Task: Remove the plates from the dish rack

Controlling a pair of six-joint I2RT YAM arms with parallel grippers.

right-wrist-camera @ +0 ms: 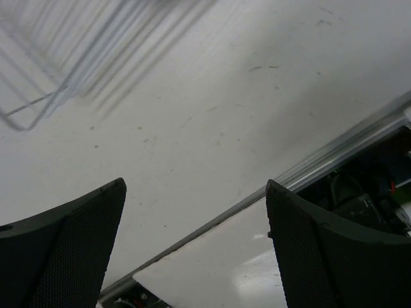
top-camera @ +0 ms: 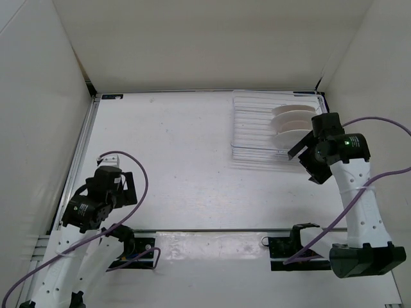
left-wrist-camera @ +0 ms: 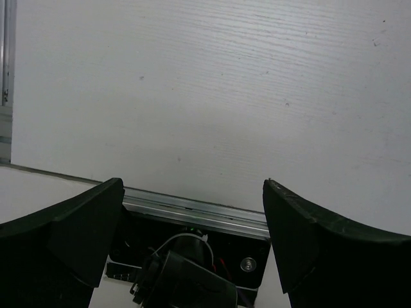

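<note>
Plainly the plates (top-camera: 290, 120) stand on edge in the dish rack (top-camera: 252, 128) just beyond the right fingers (right-wrist-camera: 70, 250) — spread wide, empty — while the left fingers (left-wrist-camera: 64, 244), also spread, sit well apart across the surface (top-camera: 180, 160).

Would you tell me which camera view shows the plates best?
The top external view: the plates stand in the rack. The right wrist view catches only a rack corner; the left wrist view shows none.
</note>
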